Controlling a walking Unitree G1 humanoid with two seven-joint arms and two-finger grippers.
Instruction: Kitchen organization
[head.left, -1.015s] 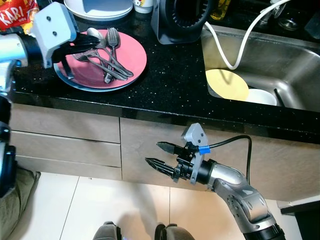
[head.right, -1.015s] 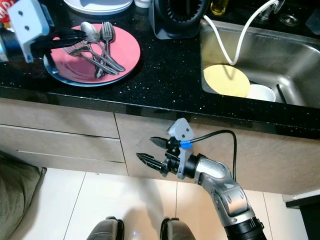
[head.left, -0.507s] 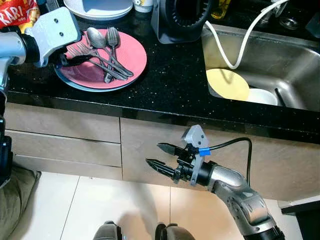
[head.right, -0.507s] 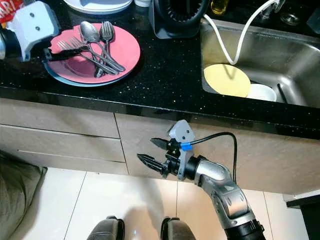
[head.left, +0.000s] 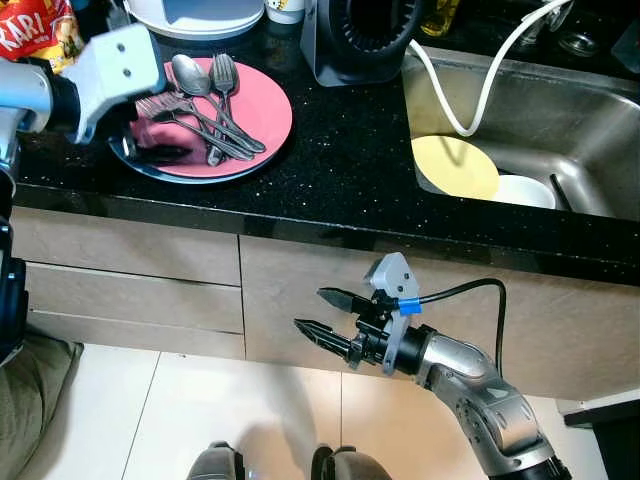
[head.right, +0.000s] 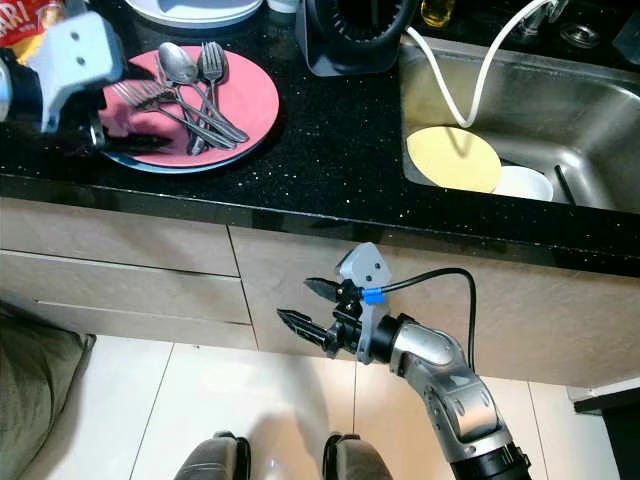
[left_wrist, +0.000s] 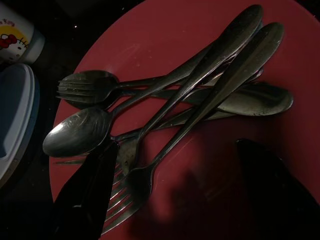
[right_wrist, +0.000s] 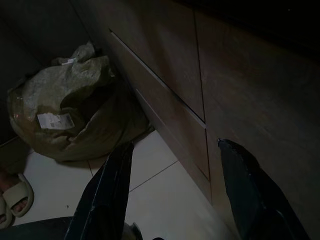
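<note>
Several forks and spoons (head.left: 205, 115) lie crossed in a heap on a pink plate (head.left: 265, 105), which rests on a blue-rimmed plate on the black counter. My left gripper (head.left: 148, 142) hovers low over the plate's near-left part, open, its black fingers (left_wrist: 85, 195) on either side of the fork tines with nothing held. In the left wrist view the cutlery (left_wrist: 200, 85) is just ahead of the fingers. My right gripper (head.left: 322, 312) hangs open below the counter, in front of the wooden drawer fronts (head.left: 130, 260).
The steel sink (head.left: 590, 130) on the right holds a yellow plate (head.left: 455, 168), a white bowl (head.left: 520, 192) and a white hose (head.left: 490, 80). A black appliance (head.left: 360, 40), white plates (head.left: 195, 15) and a red snack bag (head.left: 35, 30) stand behind. A sack (right_wrist: 70, 110) sits on the floor.
My left gripper has drawn back from the cutlery's far-left side and dropped lower over the plate's near-left part. The right arm has hardly moved.
</note>
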